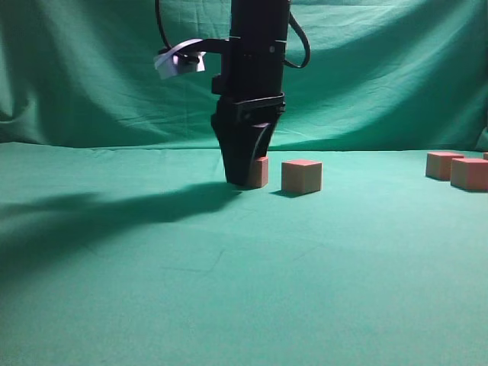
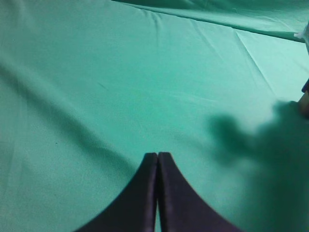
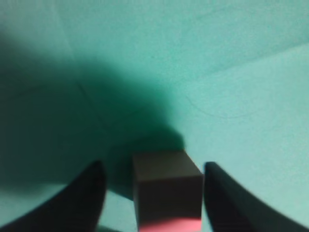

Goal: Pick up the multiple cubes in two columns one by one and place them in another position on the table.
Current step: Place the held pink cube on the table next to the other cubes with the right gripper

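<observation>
While the right arm stands low over the drop spot, my read:

right gripper [image 3: 152, 193]: jaws apart, clear gap on each side of the cube between them [image 3: 166, 191]; nothing gripped. I read this as a release, not a pick.
cube position: sitting on the table [image 1: 229, 290], half hidden behind the gripper's tip in the exterior view. Looks already set down.
why here: second cube [image 1: 301, 176] stands just beside it on the right, apart, not touching. Probably the new row being built.
source group: two more cubes [image 1: 455, 168] at the far right edge, well apart from the drop spot; another may be cut off by the frame.
left gripper [image 2: 158, 193]: fingers pressed together, empty, over bare cloth. Idle, out of the way.
obstructions: neighbouring cube is close to the right jaw, so I'd lift straight up. Backdrop cloth [image 1: 91, 69] well behind, no issue.
</observation>
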### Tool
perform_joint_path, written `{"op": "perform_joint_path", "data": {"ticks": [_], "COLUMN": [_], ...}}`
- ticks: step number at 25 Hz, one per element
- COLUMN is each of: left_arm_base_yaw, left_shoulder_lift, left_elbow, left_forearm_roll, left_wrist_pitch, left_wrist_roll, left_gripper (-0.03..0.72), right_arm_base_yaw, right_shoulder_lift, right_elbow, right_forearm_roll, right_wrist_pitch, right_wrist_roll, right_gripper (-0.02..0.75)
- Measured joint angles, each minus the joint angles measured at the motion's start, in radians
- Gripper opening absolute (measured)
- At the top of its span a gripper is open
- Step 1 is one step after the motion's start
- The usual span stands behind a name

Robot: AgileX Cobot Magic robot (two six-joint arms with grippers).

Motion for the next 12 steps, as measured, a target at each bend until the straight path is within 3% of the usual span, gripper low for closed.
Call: {"op": "perform_joint_path", "data": {"ticks": [4,11,12], "left_arm_base_yaw": [0.000,0.000,0.000], "left_shoulder_lift": [0.000,0.000,0.000], "left_elbow": [0.000,0.000,0.000], "left_forearm_roll": [0.000,0.000,0.000], "left_wrist_pitch": [0.000,0.000,0.000], "left_wrist_roll": [0.000,0.000,0.000], "left_gripper": [0.000,0.000,0.000], "right_arm_base_yaw": [0.000,0.000,0.000], "right_shoulder_lift": [0.000,-0.060,-0.074], "right_elbow": [0.000,-0.020,-0.035], "right_forearm_roll": [-0.003,-0.073,-0.077], "right_wrist_pitch": [0.000,0.068,0.094], "right_wrist_roll": [0.040,0.143,0.159], "right_gripper": [0.636,0.636,0.675]}}
